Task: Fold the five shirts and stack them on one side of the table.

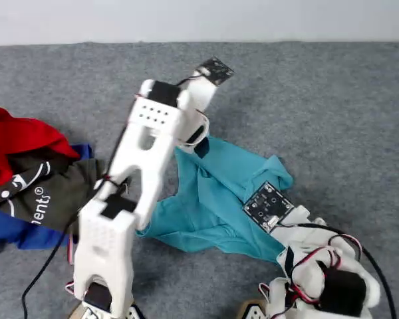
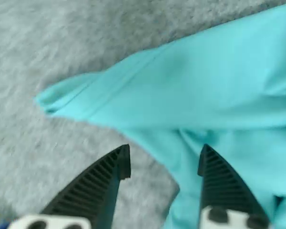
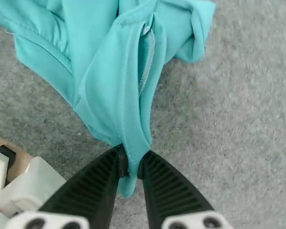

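One camera looks down from above on the grey table (image 1: 339, 100), and both wrist cameras hang close over the same teal shirt (image 1: 213, 193).

Plain teal shirt (image 1: 216, 193), grey table (image 1: 326, 100)

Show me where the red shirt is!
In the high view, the red shirt lies at the far left, bunched against a dark shirt and a blue shirt, away from the teal shirt.
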Motion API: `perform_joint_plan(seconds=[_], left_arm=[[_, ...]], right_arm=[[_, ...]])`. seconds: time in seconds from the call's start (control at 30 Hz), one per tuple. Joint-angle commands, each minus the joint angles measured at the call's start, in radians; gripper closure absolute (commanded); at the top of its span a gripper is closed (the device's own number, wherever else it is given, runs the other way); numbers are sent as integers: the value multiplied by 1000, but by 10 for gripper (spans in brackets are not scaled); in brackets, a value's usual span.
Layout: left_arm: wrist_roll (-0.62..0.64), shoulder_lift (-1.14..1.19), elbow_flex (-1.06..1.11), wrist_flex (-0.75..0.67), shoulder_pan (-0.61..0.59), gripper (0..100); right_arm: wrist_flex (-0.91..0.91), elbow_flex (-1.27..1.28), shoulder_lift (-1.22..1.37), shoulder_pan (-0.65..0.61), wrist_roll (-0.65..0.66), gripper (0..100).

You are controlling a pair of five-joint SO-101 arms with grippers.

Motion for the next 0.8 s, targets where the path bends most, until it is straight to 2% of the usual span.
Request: perform_joint_plan(seconds=[0.0, 0.2, 0.33, 0.47, 0.6, 0.77], left_arm=[[-14, 127, -245, 41, 21, 761], [-51, 396, -472, 77, 31, 761], [-51, 526, -544, 115, -2, 765], [-69, 539, -544, 117, -52, 833], [-149, 500, -420, 118, -91, 914], [-242, 331, -62, 118, -104, 978]], right_arm=[[25, -3, -24, 16, -15, 991], [13, -5, -38, 18, -18, 991], [-47, -8, -38, 18, -94, 991], [-111, -8, -35, 18, -137, 991], [-162, -8, -31, 18, -150, 991], [-248, -5, -28, 18, -150, 991]])
